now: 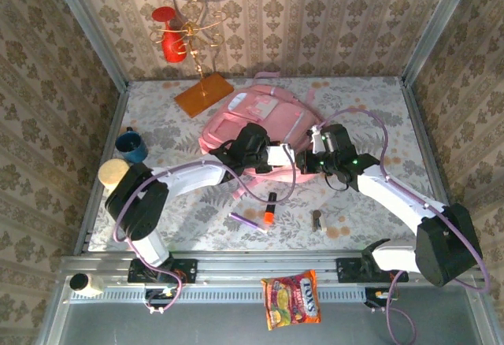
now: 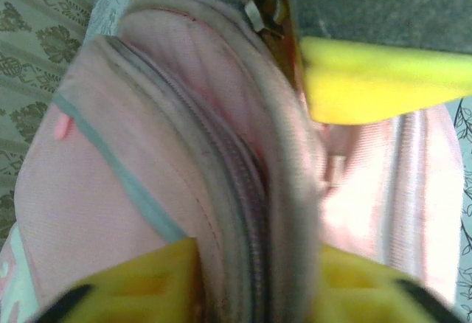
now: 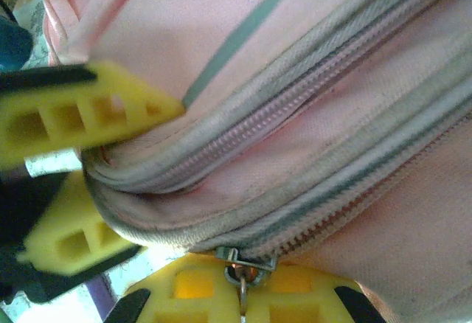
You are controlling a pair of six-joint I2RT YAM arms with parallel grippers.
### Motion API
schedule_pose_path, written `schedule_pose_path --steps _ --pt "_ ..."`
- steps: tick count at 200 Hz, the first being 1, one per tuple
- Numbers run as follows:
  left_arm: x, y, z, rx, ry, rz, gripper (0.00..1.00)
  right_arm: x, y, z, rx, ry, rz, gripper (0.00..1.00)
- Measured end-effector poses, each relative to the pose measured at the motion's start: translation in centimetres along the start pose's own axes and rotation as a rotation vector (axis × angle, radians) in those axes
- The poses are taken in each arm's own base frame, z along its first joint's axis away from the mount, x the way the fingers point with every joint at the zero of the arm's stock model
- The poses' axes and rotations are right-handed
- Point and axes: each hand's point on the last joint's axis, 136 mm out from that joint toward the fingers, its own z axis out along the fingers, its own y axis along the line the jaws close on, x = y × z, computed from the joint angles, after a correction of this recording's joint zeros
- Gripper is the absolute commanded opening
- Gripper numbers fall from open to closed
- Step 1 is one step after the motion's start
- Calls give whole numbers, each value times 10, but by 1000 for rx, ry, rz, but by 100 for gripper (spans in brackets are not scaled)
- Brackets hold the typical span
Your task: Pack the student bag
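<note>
L gripper (image 2: 258,282) clamps bag (image 3: 310,57) near-edge seam | R gripper (image 3: 241,297) narrow, looks pinched on zip pull (image 3: 241,264) | zip track (image 3: 354,183) runs lengthwise off R's tips along bag rim; I'd pull w/ R.

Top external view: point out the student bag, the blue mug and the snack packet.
student bag (image 1: 293,118), top external view, pink fabric right of the white patch.
blue mug (image 1: 133,148), top external view, its blue body.
snack packet (image 1: 293,300), top external view, middle of the printed front.
</note>
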Motion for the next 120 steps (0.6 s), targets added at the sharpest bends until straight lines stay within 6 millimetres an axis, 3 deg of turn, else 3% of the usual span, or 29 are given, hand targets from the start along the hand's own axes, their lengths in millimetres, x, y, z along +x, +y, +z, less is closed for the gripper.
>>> schedule_pose_path --steps 39,120 --pt "0 -3 -6 -2 -55 27 0 0 -21 -4 140 6 2 0" --pt "17 5 -27 -32 -119 47 0 -11 -30 4 192 39 -15 0"
